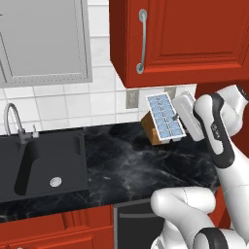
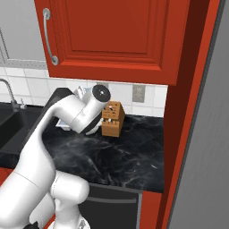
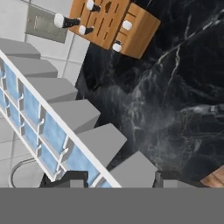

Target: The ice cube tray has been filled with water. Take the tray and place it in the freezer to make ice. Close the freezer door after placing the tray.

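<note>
Your end effector [image 3: 118,179] is clamped on the ice cube tray [image 1: 166,116], lifted off the tabletop [image 1: 136,160]; hand view adds the knife block [image 3: 114,25].

No legible text (labels, brands, numbers) anywhere

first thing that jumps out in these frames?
The ice cube tray, held off the black marble counter in the gripper and tipped so its blue cells face the left base camera. Behind it, a wooden knife block stands against the tiled wall, under the red upper cabinet. A black sink lies left.
</note>
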Robot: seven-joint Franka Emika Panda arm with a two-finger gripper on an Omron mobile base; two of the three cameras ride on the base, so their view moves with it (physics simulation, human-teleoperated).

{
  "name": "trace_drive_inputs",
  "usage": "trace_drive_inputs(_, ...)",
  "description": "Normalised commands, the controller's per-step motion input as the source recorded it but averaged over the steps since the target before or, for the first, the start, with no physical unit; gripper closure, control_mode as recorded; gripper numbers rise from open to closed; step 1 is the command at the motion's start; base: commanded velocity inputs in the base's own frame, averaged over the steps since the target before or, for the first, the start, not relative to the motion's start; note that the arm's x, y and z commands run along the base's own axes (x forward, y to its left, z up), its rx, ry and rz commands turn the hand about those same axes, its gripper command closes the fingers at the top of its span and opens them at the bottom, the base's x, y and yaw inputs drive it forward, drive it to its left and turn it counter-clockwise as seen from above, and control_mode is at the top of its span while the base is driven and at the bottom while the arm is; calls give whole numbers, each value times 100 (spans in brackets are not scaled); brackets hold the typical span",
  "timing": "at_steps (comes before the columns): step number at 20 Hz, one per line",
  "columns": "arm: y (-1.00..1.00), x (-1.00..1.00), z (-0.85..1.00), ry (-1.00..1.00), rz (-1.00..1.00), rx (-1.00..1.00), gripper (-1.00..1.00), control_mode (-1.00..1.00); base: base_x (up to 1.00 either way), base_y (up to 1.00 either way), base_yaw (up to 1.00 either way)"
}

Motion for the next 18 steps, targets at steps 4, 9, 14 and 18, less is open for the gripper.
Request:
trace_drive_inputs(4, 0, -2, 0, 0, 0, 0, 100, -100, 0, 0, 0)
trace_drive_inputs(9, 0, 0, 0, 0, 0, 0, 100, 100, -30, 0, 0)
trace_drive_inputs(14, 0, 0, 0, 0, 0, 0, 100, 100, -53, 0, 0)
trace_drive_inputs(18, 0, 0, 0, 0, 0, 0, 100, 100, -60, 0, 0)
